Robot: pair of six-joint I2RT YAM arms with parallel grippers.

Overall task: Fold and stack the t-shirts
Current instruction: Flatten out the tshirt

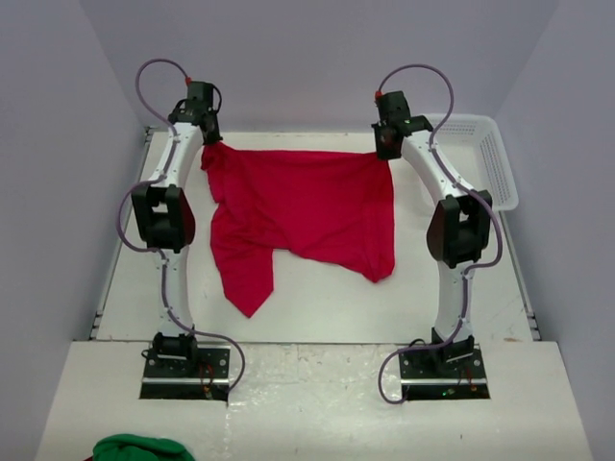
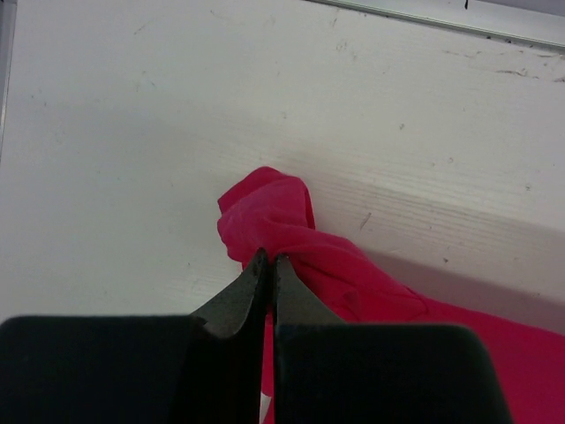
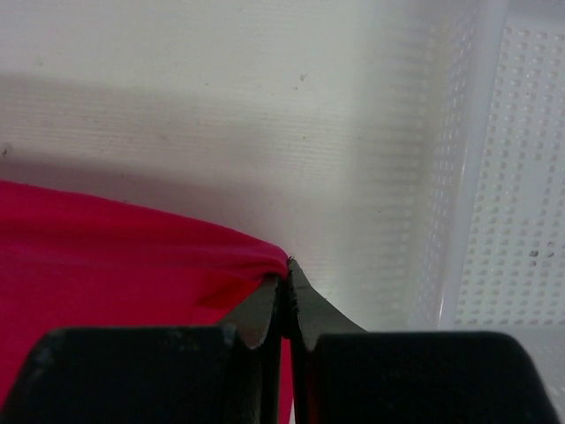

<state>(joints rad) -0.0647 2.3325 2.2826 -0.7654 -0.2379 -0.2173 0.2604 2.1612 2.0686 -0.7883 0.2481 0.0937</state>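
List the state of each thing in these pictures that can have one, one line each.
Red t-shirt, unfolded, far edge stretched between both hands.
Left hand, shut on a t-shirt corner.
Right hand, shut on the other corner.
White mesh basket, upright.
Green cloth, bunched up.

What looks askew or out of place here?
The red t-shirt, pinched at its far corners by the left gripper and right gripper, lies crooked, its near edge uneven. A green cloth sits at the near edge.
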